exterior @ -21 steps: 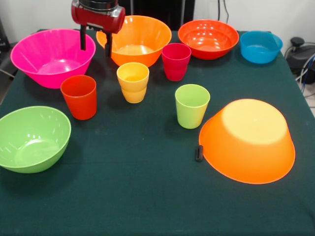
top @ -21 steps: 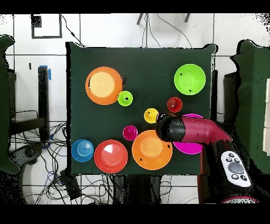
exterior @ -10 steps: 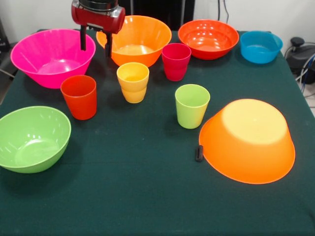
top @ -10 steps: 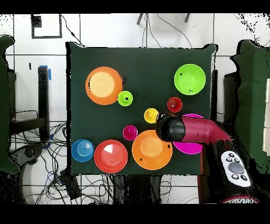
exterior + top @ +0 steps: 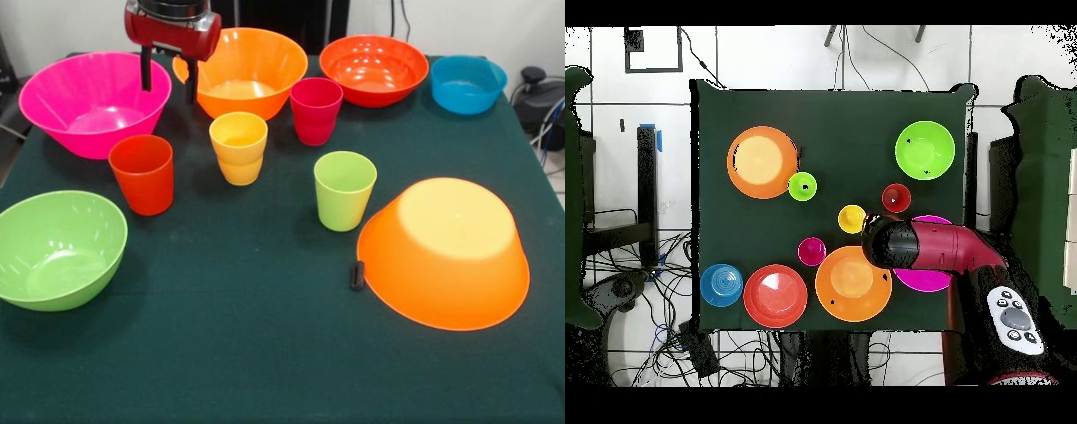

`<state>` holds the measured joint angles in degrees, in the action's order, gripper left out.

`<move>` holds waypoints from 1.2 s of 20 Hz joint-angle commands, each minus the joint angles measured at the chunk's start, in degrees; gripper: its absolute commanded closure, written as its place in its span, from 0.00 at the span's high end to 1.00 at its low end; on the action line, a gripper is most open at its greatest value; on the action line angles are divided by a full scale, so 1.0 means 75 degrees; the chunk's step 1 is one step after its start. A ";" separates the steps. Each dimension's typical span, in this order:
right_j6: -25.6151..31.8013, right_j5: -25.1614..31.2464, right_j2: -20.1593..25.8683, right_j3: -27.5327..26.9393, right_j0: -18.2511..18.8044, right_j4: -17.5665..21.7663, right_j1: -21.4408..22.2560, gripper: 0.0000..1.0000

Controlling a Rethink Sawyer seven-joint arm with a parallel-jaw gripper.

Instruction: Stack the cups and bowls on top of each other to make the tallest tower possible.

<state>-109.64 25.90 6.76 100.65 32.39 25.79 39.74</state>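
Note:
My gripper (image 5: 167, 87) hangs open and empty above the back of the table, between the pink bowl (image 5: 88, 106) and the upright orange bowl (image 5: 243, 71). In front of it stand the orange-red cup (image 5: 142, 174), yellow cup (image 5: 238, 147), crimson cup (image 5: 315, 110) and lime green cup (image 5: 344, 190), all upright and apart. A second orange bowl (image 5: 444, 252) lies upside down at the front right. The lime green bowl (image 5: 57, 247) sits at the front left, the red-orange bowl (image 5: 373, 69) and blue bowl (image 5: 468, 84) at the back right. In the overhead view the arm (image 5: 930, 247) covers part of the pink bowl (image 5: 923, 282).
A small black object (image 5: 357, 275) lies on the dark green cloth against the upside-down bowl's left rim. Cables and equipment (image 5: 538, 93) sit off the table's right edge.
The gripper has hardly moved in the front view. Cups and bowls have not moved.

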 commanded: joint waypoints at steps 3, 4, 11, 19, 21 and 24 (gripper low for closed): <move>-0.0210 -0.0670 0.0488 -0.0503 0.0061 0.0165 -0.0502 1.00; -0.0214 -0.0681 0.0481 -0.0519 0.0054 0.0173 -0.0527 1.00; -0.0278 -0.0910 0.0379 -0.0640 -0.0020 0.0222 -0.0753 1.00; -0.0173 -0.1192 0.0436 -0.0553 0.0047 0.0278 -0.0733 0.00; -0.0098 -0.1167 0.0537 -0.0527 0.0124 0.0247 -0.0730 0.00; -0.0070 -0.1067 0.0526 -0.0517 0.0095 0.0237 -0.0692 0.00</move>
<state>-109.64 20.51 6.95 98.95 33.12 25.79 35.56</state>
